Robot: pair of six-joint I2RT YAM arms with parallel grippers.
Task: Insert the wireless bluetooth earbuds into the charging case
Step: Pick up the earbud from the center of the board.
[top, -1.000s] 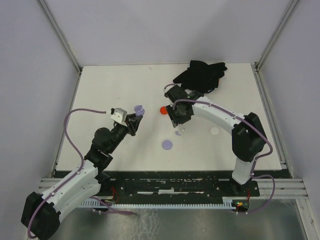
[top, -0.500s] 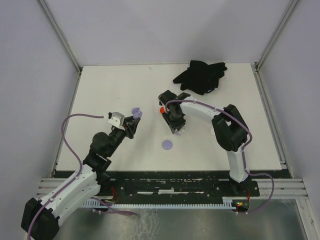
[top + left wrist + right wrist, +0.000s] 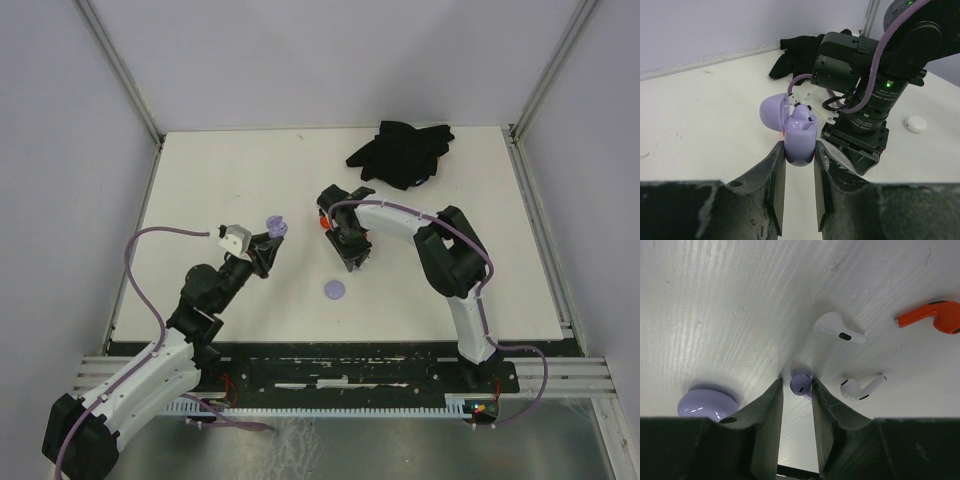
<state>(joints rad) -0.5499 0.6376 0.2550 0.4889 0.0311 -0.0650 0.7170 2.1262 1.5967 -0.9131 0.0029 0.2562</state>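
My left gripper (image 3: 799, 156) is shut on the lavender charging case (image 3: 800, 135) and holds it above the table with its lid (image 3: 774, 113) flipped open. A rounded lavender shape rises from the case's top. The overhead view shows the case (image 3: 276, 227) left of centre, in my left gripper (image 3: 268, 240). My right gripper (image 3: 796, 383) is down on the table, its fingers narrowly open around a lavender earbud (image 3: 801, 384). The bud touches the right finger, with a small gap to the left one. Beside it lie two white earbuds (image 3: 840, 330) (image 3: 860, 387) and a red earbud (image 3: 935, 315). My right gripper (image 3: 355, 262) is at mid-table.
A lavender disc (image 3: 335, 289) lies on the table just left of my right fingers, also in the wrist view (image 3: 707, 402). A white disc (image 3: 916, 123) sits beyond the right arm. A black cloth (image 3: 400, 152) is heaped at the back right.
My right arm has folded in and dropped to the table, and its fingers have narrowed around the lavender earbud. My left gripper has shifted slightly with the case.
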